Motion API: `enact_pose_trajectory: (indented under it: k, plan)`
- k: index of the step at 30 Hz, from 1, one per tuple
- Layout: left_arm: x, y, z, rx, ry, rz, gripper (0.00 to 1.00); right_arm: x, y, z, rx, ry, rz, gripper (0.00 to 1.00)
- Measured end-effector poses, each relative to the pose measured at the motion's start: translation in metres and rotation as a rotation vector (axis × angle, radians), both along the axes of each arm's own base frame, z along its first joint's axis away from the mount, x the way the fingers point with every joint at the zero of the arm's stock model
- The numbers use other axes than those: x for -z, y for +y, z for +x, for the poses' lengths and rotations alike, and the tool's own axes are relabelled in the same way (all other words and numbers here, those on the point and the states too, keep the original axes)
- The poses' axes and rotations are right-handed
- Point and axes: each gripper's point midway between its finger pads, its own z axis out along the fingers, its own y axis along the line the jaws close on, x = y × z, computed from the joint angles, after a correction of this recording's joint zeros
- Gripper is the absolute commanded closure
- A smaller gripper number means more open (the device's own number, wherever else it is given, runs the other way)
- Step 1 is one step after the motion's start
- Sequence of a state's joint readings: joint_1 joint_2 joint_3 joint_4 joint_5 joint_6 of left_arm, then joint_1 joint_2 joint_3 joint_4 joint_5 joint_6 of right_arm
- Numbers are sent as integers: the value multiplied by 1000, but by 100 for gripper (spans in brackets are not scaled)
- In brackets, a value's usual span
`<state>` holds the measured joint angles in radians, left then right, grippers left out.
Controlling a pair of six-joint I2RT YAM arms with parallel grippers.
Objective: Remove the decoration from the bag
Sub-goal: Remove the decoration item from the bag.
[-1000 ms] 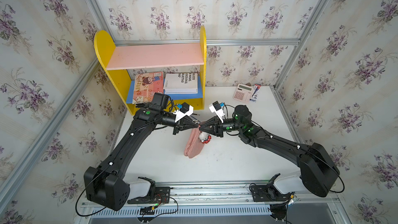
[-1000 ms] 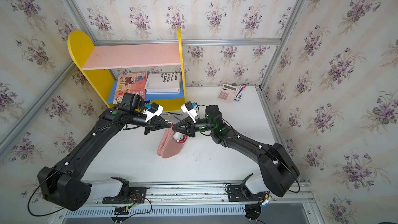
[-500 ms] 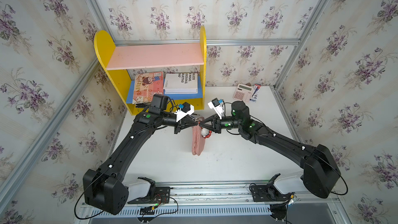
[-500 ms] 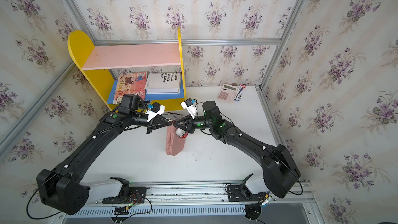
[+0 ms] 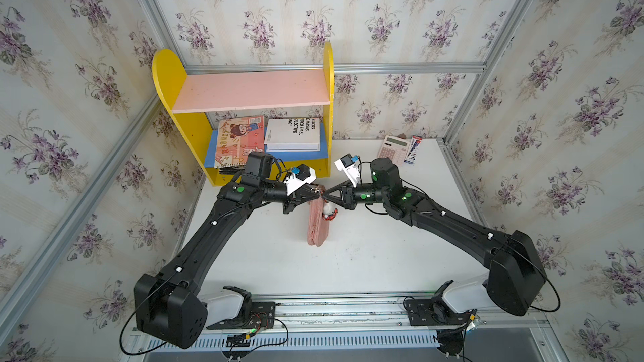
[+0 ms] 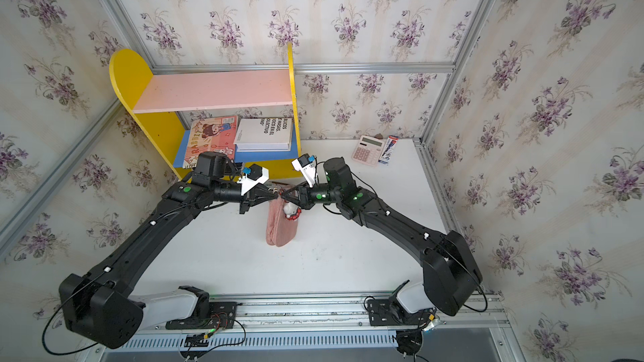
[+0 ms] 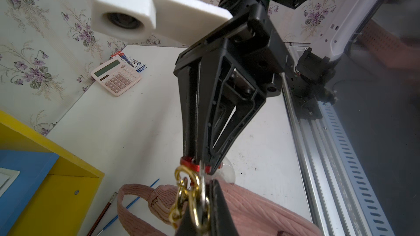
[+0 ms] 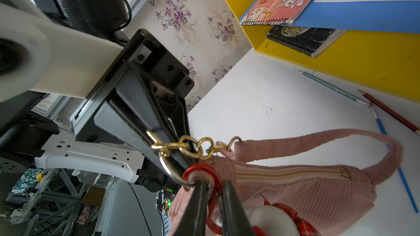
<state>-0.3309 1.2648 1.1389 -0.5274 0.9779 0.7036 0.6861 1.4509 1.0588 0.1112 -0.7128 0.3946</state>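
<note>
Bag (image 5: 316, 226) upright over mid-table, base seemingly clear of table (image 5: 366, 255). Left gripper (image 5: 319, 196) clamped on its gold chain (image 8: 189, 146); right gripper (image 5: 323, 198) pinching red clasp (image 8: 200, 170) of decoration (image 5: 328, 211), 2 tips nearly meeting.

Lab mock-up of a home study: floral-wallpaper panels (image 5: 383, 12), aluminium framing (image 5: 400, 67), yellow bookshelf (image 5: 167, 81).

The pink bag (image 8: 295, 191) is showing soft, ribbed cloth, matt throughout. Its gold chain (image 8: 168, 145) is gleaming as polished metal beside a red clasp (image 8: 200, 166) shining like lacquered metal. The white charm (image 8: 272, 220) is looking smooth; the white table (image 8: 261, 101) is lying matt, lightly scuffed.
</note>
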Motion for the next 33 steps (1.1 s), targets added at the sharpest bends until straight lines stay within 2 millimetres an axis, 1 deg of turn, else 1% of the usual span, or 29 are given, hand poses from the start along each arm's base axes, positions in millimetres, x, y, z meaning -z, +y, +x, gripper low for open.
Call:
enact_pose_trajectory:
  k: [11, 16, 21, 27, 33]
  plan:
    - [-2, -3, 5, -32, -13, -1, 100, -2, -3, 4, 54, 35, -3, 84]
    - [0, -3, 6, -39, -12, 5, 100, -2, -2, 6, 80, 60, -1, 87]
    - [3, -4, 5, -42, -8, 9, 100, -3, 0, 6, 113, 88, -1, 89]
    - [4, -6, 3, -36, -2, 11, 100, -8, 3, 8, 148, 89, 7, 89]
    - [6, -6, 2, -33, 4, 12, 100, -8, 4, 9, 173, 97, 6, 89]
